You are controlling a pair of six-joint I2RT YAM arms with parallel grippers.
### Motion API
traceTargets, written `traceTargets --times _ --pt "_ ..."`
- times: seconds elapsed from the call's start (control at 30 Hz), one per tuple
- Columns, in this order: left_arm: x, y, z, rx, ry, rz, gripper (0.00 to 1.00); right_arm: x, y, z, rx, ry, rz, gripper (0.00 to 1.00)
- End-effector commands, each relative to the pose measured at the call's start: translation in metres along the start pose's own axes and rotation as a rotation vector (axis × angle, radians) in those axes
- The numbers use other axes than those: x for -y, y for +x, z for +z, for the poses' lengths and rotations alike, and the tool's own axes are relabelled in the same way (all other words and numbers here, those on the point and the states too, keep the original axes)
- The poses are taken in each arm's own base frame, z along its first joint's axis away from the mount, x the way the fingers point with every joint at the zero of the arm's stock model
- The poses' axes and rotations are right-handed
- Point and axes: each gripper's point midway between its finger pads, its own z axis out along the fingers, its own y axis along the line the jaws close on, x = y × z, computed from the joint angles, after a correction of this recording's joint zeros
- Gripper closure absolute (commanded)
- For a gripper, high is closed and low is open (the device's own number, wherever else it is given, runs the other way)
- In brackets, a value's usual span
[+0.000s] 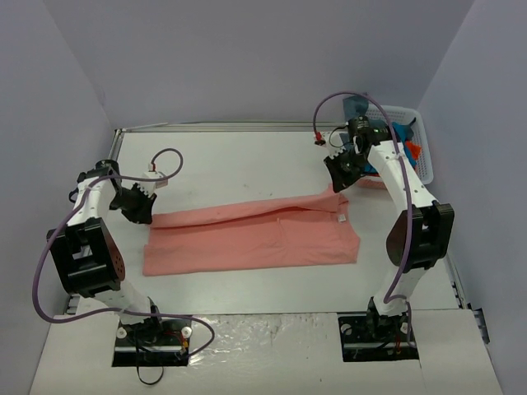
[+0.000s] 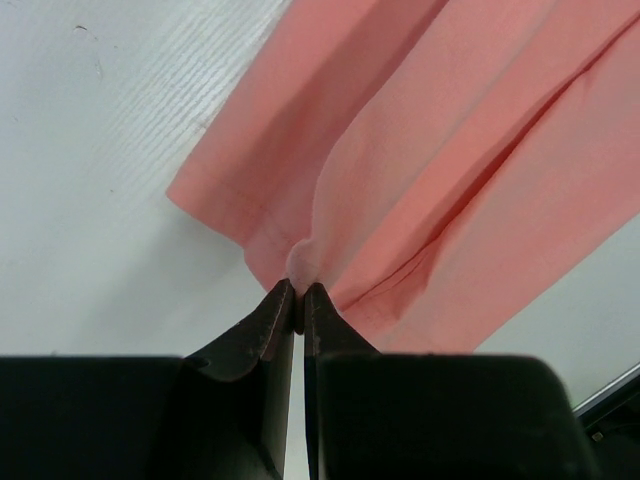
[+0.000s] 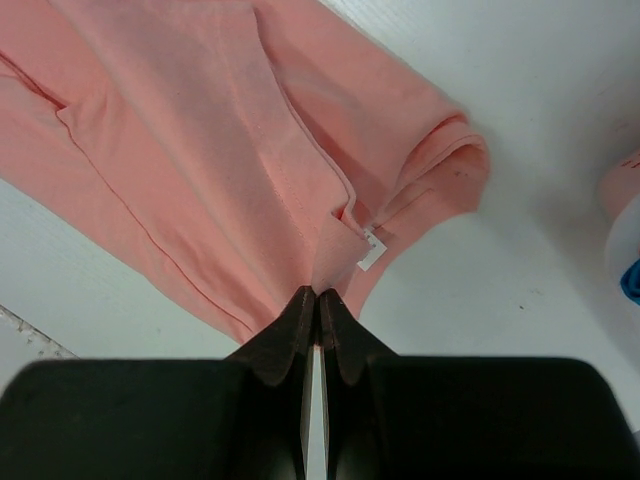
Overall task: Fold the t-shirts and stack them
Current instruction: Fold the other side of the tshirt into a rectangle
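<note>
A salmon-pink t-shirt (image 1: 255,239) lies stretched across the middle of the table, folded lengthwise. My left gripper (image 1: 142,210) is shut on its left edge; in the left wrist view (image 2: 300,292) the cloth (image 2: 440,160) bunches between the fingertips. My right gripper (image 1: 339,179) is shut on the shirt's right end near the collar; in the right wrist view (image 3: 317,297) the cloth (image 3: 220,150) rises into the closed jaws beside a white label (image 3: 372,250). Bright blue and orange-red shirts (image 1: 405,140) lie in the basket at the back right.
A white lattice basket (image 1: 416,123) stands at the back right corner, close behind my right arm. The table's metal edge (image 1: 214,127) runs along the back. Grey walls close in on both sides.
</note>
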Motion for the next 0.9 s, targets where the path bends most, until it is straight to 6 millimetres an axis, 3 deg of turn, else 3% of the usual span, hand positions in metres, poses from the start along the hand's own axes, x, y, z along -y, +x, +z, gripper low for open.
traceTargets --times 0.0,0.33,0.47,0.57,0.63,0.73,0.87 --pt "0.014 -0.001 -0.013 0.02 0.018 0.04 0.98 -0.02 0.025 -0.014 -0.054 -0.061 -0.015 1.0" --pt "0.02 0.007 -0.01 0.001 0.05 0.073 0.97 -0.056 0.071 0.006 -0.183 -0.222 -0.032 0.95" --pt "0.031 0.013 -0.009 -0.009 0.094 0.093 0.92 -0.072 0.09 0.015 -0.246 -0.271 -0.049 0.92" --pt "0.043 0.018 -0.009 -0.016 0.147 0.119 0.75 -0.079 0.103 0.022 -0.29 -0.295 -0.056 0.8" --pt "0.045 0.021 -0.008 -0.022 0.158 0.127 0.66 -0.081 0.106 0.024 -0.303 -0.306 -0.058 0.66" --pt "0.047 0.021 -0.01 -0.027 0.161 0.126 0.63 -0.084 0.106 0.025 -0.307 -0.312 -0.064 0.63" --pt "0.043 0.015 -0.016 -0.016 0.123 0.122 0.62 -0.082 0.091 0.024 -0.273 -0.313 -0.069 0.62"
